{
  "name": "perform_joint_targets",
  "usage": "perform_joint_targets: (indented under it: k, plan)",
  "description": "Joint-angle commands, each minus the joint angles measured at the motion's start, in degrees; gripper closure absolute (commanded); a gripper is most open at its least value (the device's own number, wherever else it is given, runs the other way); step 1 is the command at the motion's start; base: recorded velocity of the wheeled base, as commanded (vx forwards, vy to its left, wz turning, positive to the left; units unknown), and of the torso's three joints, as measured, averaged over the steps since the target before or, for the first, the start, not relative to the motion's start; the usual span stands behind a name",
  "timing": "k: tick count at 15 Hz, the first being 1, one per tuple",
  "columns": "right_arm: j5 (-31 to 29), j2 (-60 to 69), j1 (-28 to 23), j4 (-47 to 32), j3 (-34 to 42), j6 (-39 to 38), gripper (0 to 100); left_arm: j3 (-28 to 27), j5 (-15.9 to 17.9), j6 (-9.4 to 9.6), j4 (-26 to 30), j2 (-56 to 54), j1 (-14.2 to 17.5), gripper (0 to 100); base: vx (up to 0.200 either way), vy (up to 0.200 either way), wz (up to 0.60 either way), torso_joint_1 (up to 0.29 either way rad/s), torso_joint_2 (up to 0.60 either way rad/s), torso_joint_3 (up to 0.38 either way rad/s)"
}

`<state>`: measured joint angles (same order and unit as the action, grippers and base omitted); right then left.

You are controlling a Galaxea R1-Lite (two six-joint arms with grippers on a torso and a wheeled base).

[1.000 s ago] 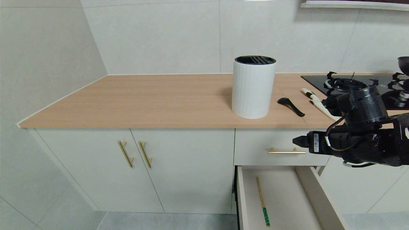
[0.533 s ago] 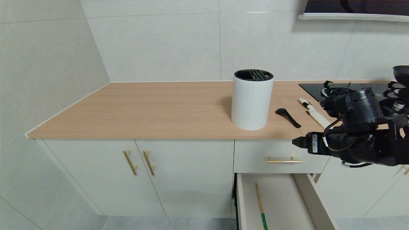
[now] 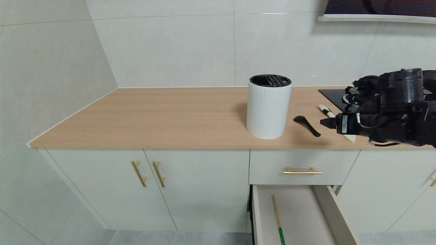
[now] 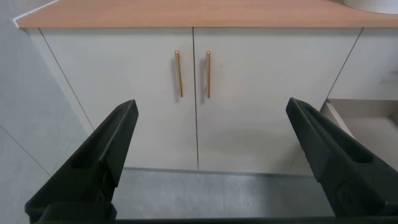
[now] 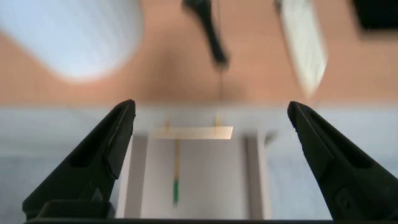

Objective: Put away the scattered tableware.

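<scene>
Right arm (image 3: pixel 391 119) horizontal over counter (image 3: pixel 170 115), fingers (image 5: pixel 93 162) spread.

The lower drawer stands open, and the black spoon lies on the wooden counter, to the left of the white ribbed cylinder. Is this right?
Not quite. The head view shows the black spoon lying on the wooden counter to the right of the white ribbed cylinder, not to its left. The rest holds: the lower drawer stands open.

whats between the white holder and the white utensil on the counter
A black spoon lies on the counter between the white holder and the white utensil, touching neither; the head view shows it.
</scene>
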<state>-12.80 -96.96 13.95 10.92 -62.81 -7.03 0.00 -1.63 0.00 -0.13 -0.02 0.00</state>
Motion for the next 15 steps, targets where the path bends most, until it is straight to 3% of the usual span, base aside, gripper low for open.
perform_joint_targets:
  k: [1, 8, 15]
  plan:
    - [1.9, -2.79, -1.29, -0.11, -5.13, 1.06, 0, 0.0, -0.04, 0.0, -0.04, 0.02, 0.0, 0, 0.0, 0.0, 0.0, 0.0, 0.0, 0.0]
    - [17.99, -16.24, -7.18, 0.42, -17.61, 7.91, 0, 0.0, -0.04, 0.0, -0.04, 0.02, 0.0, 0, 0.0, 0.0, 0.0, 0.0, 0.0, 0.0]
    - [24.23, -24.94, -9.38, 5.51, -17.97, 11.16, 0, 0.0, -0.04, 0.0, -0.04, 0.02, 0.0, 0, 0.0, 0.0, 0.0, 0.0, 0.0, 0.0]
